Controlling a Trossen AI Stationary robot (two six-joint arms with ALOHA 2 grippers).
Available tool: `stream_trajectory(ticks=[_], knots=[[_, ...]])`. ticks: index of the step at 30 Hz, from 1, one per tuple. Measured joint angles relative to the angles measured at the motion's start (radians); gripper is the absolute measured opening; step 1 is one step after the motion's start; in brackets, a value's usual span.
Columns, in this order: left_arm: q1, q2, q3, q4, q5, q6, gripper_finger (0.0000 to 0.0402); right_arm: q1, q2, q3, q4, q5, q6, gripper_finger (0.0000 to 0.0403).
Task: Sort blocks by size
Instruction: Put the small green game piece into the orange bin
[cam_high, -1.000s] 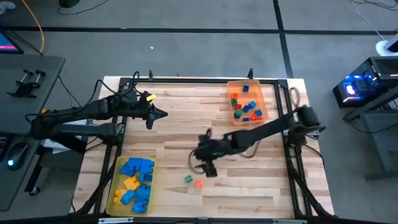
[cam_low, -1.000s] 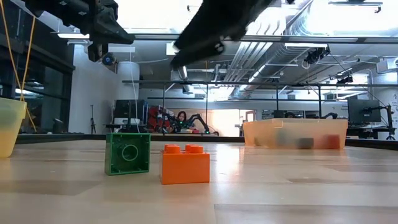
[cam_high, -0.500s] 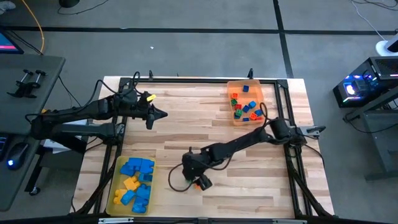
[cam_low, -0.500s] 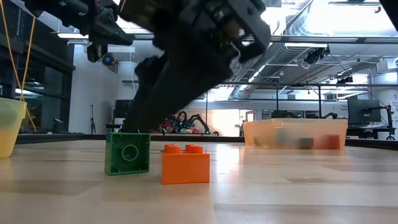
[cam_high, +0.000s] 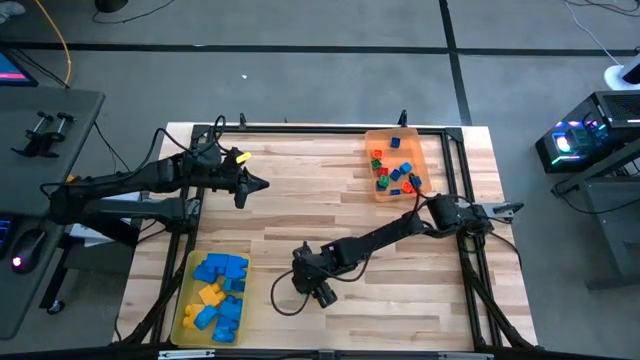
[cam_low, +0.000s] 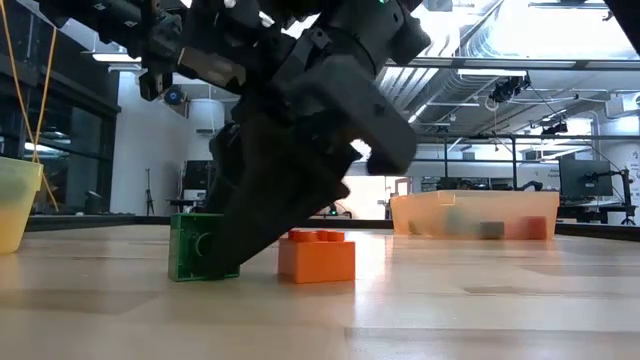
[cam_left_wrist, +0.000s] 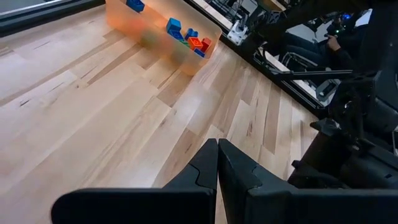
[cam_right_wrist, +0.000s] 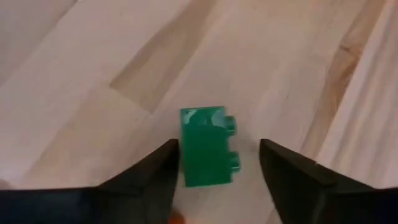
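Right gripper (cam_right_wrist: 217, 163) dropped lower-centre since a second ago, fingers wide around green brick (cam_right_wrist: 207, 146), orange brick (cam_low: 317, 257) nudged aside. Grasp imminent. Left gripper (cam_left_wrist: 217, 163) closed, idle upper left.

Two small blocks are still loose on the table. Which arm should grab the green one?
The right. Its open hand already straddles the green block on the table. The left hand hangs shut, far from it.

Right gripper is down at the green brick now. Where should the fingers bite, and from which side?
The green brick lies on its side, studs pointing sideways. Come straight down with the right gripper, open around it, and close on the hollow underside and the studded face; the orange brick sits close beside it.
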Motion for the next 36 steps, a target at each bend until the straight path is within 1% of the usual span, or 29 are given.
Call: stream_trajectory(ticks=[3,7,10,13,15,18,20,22,24,27,30,33,34,36], knots=[[0.0,0.0,0.0,0.0,0.0,0.0,0.0,-0.002,0.0,0.0,0.004,0.039,-0.001,0.0171],[0.0,0.0,0.0,0.001,0.0,0.0,0.0,-0.023,-0.009,0.006,-0.025,0.067,-0.002,0.0082],[0.0,0.0,0.0,0.002,0.0,0.0,0.0,-0.063,-0.03,0.032,-0.084,0.069,-0.017,0.0081],[0.002,0.0,0.0,0.004,-0.003,0.0,0.0,-0.128,-0.076,0.057,-0.191,0.08,-0.028,0.0081],[0.002,0.0,0.0,0.003,-0.003,0.0,0.0,-0.189,-0.113,0.051,-0.287,0.129,-0.028,0.0081],[0.003,0.0,0.0,0.006,-0.008,0.016,0.0,-0.294,-0.172,0.031,-0.485,0.233,-0.036,0.0081],[0.004,0.0,0.0,0.009,-0.009,0.016,0.0,-0.372,-0.231,-0.011,-0.588,0.28,-0.015,0.0081],[0.003,0.0,0.0,0.007,-0.01,0.016,0.0,-0.452,-0.318,-0.088,-0.646,0.316,0.018,0.0081],[0.003,0.0,0.0,0.006,-0.01,0.016,0.0,-0.526,-0.431,-0.197,-0.66,0.366,0.07,0.0081],[0.003,0.0,0.0,0.006,-0.01,0.017,0.0,-0.622,-0.643,-0.374,-0.642,0.443,0.191,0.0081],[0.003,0.0,0.0,0.007,-0.016,0.018,0.0,-0.709,-0.835,-0.526,-0.615,0.471,0.361,0.0081],[0.003,0.0,0.0,0.007,-0.033,0.018,0.0,-0.778,-0.953,-0.624,-0.57,0.441,0.502,0.0082],[0.003,0.0,0.0,0.007,-0.033,0.018,0.0,-0.795,-0.975,-0.644,-0.548,0.438,0.541,0.009],[0.003,0.0,0.0,0.008,-0.034,0.018,0.0,-0.825,-0.991,-0.67,-0.499,0.437,0.596,0.0126]])
